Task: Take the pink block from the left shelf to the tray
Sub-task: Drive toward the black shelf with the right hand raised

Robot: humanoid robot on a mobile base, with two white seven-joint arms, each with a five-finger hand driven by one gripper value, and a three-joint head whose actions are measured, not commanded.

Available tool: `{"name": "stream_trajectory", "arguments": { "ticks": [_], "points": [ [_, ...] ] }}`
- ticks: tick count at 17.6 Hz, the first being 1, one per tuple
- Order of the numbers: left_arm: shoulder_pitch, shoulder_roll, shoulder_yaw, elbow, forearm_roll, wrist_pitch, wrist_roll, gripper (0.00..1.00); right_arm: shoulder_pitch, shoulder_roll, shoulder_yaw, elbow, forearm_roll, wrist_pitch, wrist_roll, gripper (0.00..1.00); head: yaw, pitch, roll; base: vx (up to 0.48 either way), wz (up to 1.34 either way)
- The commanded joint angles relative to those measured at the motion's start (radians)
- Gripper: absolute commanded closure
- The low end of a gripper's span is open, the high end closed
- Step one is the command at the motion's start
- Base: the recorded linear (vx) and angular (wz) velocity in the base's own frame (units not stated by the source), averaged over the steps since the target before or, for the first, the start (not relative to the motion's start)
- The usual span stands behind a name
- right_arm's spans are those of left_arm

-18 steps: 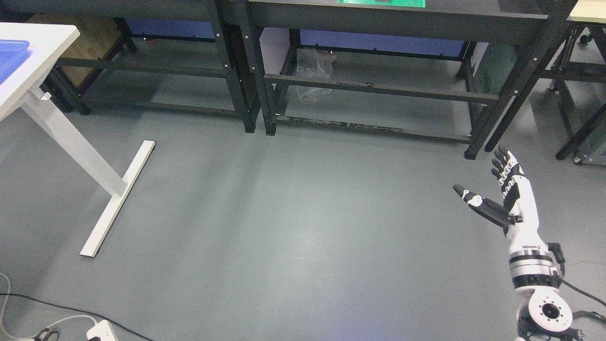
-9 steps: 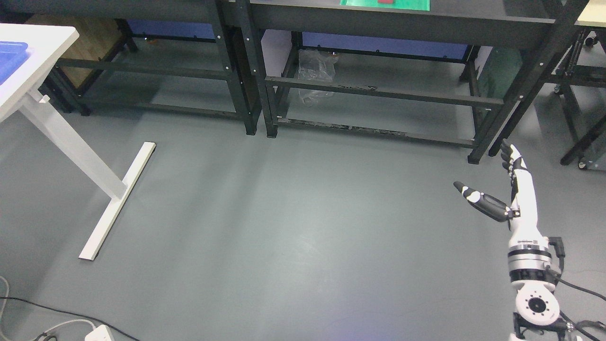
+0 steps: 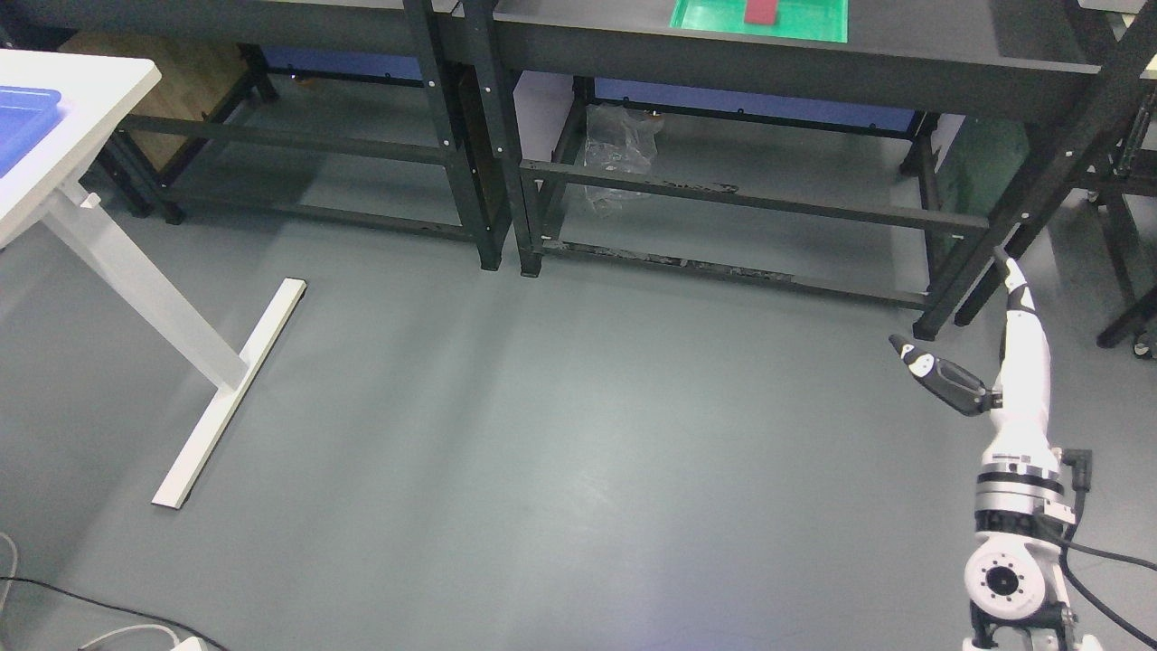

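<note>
1 hand shows, the right hand [image 3: 981, 353], raised at the near right over the grey floor [image 3: 578, 434] with fingers straight, thumb splayed, grasping nothing. The left hand is out of view. Far beyond it, on the top of the black shelf [image 3: 813, 68], lies a green tray [image 3: 700, 18], and in it the pink block [image 3: 764, 11], cut by the upper edge. It looks small, flat and rigid, probably light and not fragile; a pinch across its 2 long sides should hold. At the far left a blue tray [image 3: 23, 122] rests on a white table [image 3: 90, 99].
</note>
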Motion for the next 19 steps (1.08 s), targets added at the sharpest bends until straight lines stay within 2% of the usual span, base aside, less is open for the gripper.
{"name": "stream_trajectory", "arguments": {
  "ticks": [1,3,9,19],
  "points": [
    [0.009,0.017,0.0,0.0,-0.002,0.002,0.001,0.0,0.006,-0.018,0.017,-0.017,0.413,0.001,-0.009,0.0,0.0,0.0,0.0,0.115,0.09],
    [0.009,0.017,0.0,0.0,-0.002,0.002,0.001,0.0,0.012,-0.018,0.018,-0.015,0.453,0.002,0.0,0.0,0.0,0.0,0.0,0.15,0.12],
    [0.009,0.017,0.0,0.0,-0.002,0.002,0.001,0.0,0.018,-0.018,0.015,-0.017,0.449,0.01,0.031,0.0,0.0,0.0,0.0,0.13,0.06],
    [0.009,0.017,0.0,0.0,-0.002,0.003,0.001,0.0,0.016,-0.018,0.015,-0.053,0.443,0.004,-0.087,0.0,0.0,0.0,0.0,0.113,-0.3]
  ]
}}
